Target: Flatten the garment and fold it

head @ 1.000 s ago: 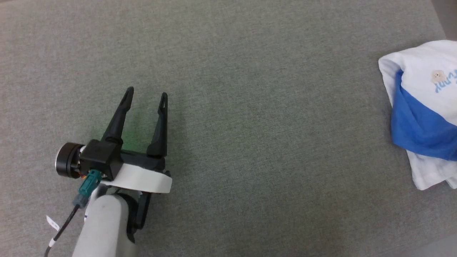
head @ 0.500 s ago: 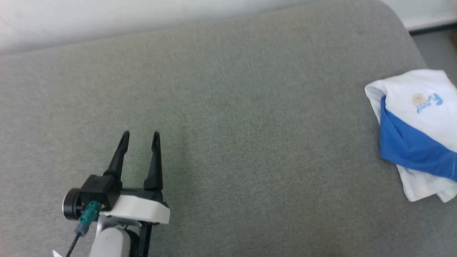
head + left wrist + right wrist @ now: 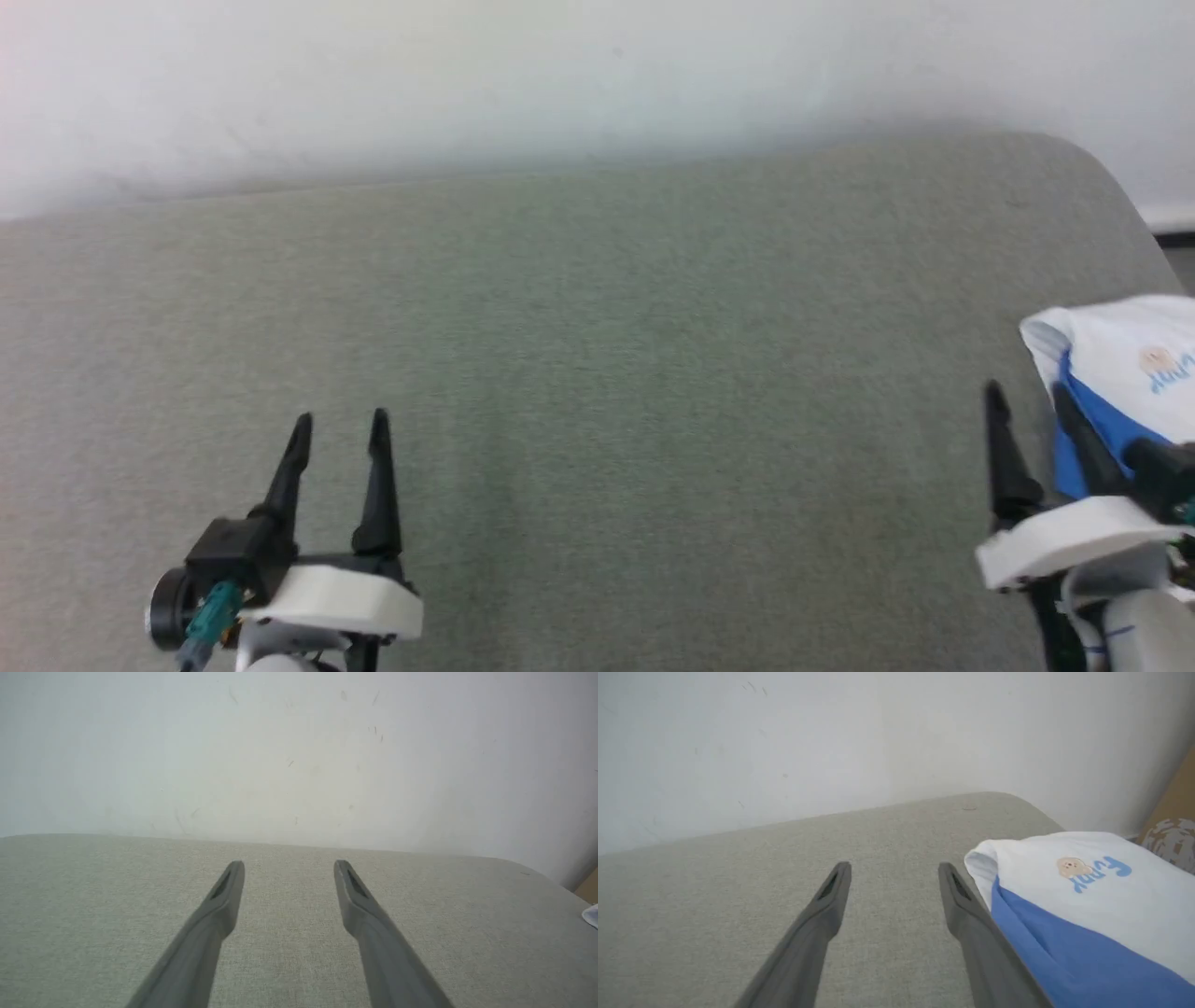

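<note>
Finding the shirt (image 3: 1125,350) bunched at the worktop's (image 3: 653,373) right edge, near the rounded far corner. Could slide off that edge if nudged rightward, or get pinched through several layers (blue sleeve tucked under white). Right claw (image 3: 1025,392) agape and empty, just beside it; left claw (image 3: 340,418) likewise, well apart. Plenty of bare room leftward; wall (image 3: 560,84) behind.
</note>
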Available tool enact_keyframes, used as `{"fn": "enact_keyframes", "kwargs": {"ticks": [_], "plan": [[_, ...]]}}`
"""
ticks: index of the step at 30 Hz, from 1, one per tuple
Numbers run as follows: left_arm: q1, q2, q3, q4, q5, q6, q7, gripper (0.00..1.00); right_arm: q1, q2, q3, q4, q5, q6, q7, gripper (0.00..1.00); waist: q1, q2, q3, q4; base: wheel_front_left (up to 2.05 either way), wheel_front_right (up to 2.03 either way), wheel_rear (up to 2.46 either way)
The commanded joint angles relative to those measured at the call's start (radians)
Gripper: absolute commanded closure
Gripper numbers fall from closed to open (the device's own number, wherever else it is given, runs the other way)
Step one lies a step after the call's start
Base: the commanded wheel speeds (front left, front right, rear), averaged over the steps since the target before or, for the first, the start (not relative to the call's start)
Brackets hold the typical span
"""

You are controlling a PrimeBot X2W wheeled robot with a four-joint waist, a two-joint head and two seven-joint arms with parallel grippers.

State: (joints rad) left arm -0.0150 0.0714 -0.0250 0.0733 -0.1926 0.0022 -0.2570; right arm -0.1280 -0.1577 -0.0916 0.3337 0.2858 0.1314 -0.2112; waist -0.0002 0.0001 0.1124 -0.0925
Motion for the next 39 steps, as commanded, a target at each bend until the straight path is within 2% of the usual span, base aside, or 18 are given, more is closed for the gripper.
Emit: {"fn": "enact_keyframes", "kwargs": {"ticks": [1, 8, 14, 21, 33, 34, 39], "plan": [[0.015, 0.004, 0.012, -0.002, -0.007, 0.008, -0.005, 0.0, 0.014, 0.011, 0.008, -0.037, -0.013, -0.001, 0.005, 0.0, 0.0002, -0.0001, -0.045, 0.052, 0.0, 0.0, 0.0], [0.036, 0.069, 0.062, -0.003, 0.015, 0.013, -0.005, 0.0, 0.1, 0.065, 0.026, -0.289, -0.082, -0.001, 0.057, 0.0, 0.0002, -0.0001, -0.054, 0.069, 0.0, 0.0, 0.0], [0.065, 0.123, 0.06, 0.035, 0.031, -0.007, 0.008, 0.0, 0.199, 0.088, 0.048, -0.414, -0.125, -0.001, 0.117, 0.0, 0.0002, -0.0001, -0.075, 0.054, 0.0, 0.0, 0.0], [0.086, 0.104, 0.049, 0.075, 0.007, -0.015, 0.005, 0.0, 0.264, 0.1, 0.057, -0.469, -0.156, -0.001, 0.138, 0.0, 0.0002, -0.0001, -0.088, 0.05, 0.0, 0.0, 0.0], [0.071, 0.103, 0.04, 0.097, 0.021, -0.009, -0.003, 0.0, 0.262, 0.105, 0.089, -0.504, -0.205, -0.001, 0.148, 0.0, 0.0002, -0.0001, -0.083, 0.059, 0.0, 0.0, 0.0], [0.075, 0.102, 0.042, 0.095, 0.018, -0.01, 0.001, 1.0, 0.26, 0.101, 0.089, -0.499, -0.2, 0.0, 0.149, 1.0, 0.0003, -0.0001, -0.083, 0.059, 0.0, 0.0, 0.0], [0.074, 0.099, 0.041, 0.093, 0.021, -0.01, 0.005, 1.0, 0.258, 0.101, 0.09, -0.496, -0.201, 0.0, 0.15, 1.0, 0.0003, -0.0001, -0.083, 0.06, 0.0, 0.0, 0.0]]}}
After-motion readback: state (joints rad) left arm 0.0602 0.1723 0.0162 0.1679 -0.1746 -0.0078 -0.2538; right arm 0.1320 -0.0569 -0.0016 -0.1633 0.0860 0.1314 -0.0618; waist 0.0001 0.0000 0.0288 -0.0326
